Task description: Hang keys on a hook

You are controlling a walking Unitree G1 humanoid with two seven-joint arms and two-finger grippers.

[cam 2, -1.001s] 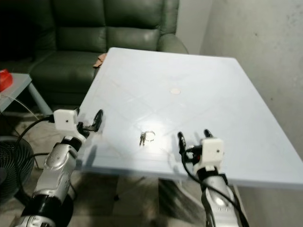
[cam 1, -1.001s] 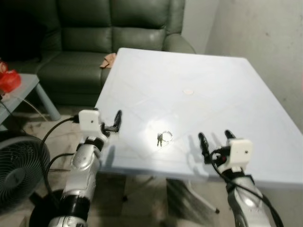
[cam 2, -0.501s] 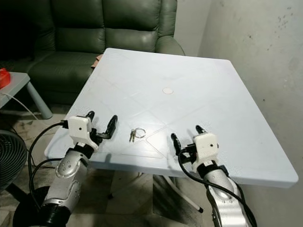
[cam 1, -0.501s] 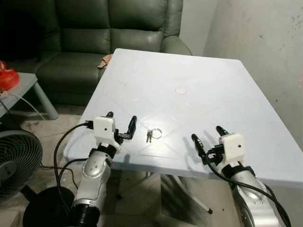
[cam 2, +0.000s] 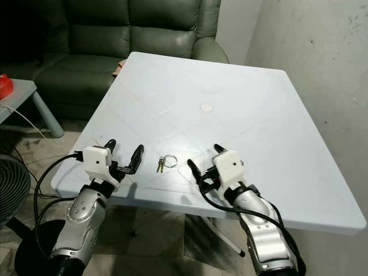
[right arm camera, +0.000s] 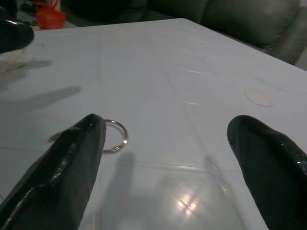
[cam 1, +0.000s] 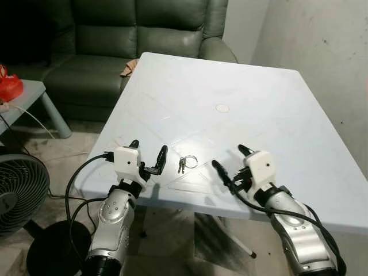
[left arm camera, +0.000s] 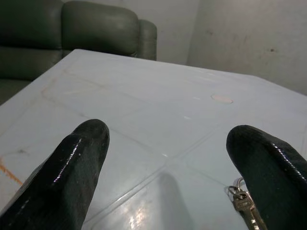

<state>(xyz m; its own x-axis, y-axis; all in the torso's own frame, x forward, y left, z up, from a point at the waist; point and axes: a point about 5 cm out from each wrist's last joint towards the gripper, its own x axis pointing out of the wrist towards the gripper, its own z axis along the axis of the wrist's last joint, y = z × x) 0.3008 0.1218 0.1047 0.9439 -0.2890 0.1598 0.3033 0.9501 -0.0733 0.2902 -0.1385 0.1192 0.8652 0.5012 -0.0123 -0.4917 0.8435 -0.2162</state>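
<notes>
A small bunch of keys on a silver ring [cam 1: 185, 163] lies flat on the white table [cam 1: 230, 75], near its front edge. My left gripper [cam 1: 148, 150] hovers open just left of the keys, low over the table, nothing between its fingers. My right gripper [cam 1: 230, 158] is open just right of the keys, also low and empty. The keys [left arm camera: 243, 200] lie beside one black fingertip [left arm camera: 268, 167] in the left wrist view. In the right wrist view the key ring [right arm camera: 116, 136] peeks out from behind a finger [right arm camera: 67, 167].
A dark green sofa [cam 1: 144, 34] stands behind the table with a small brown item [cam 1: 131, 68] on its seat. A floor fan [cam 1: 17, 190] and a grey side table [cam 1: 23, 98] holding a red object [cam 1: 8, 86] are to the left. A bare wall [cam 1: 328, 46] runs along the right.
The camera has shifted. My right gripper has moved left, closer to the keys. My left gripper came in over the table edge earlier and now holds beside the keys.
</notes>
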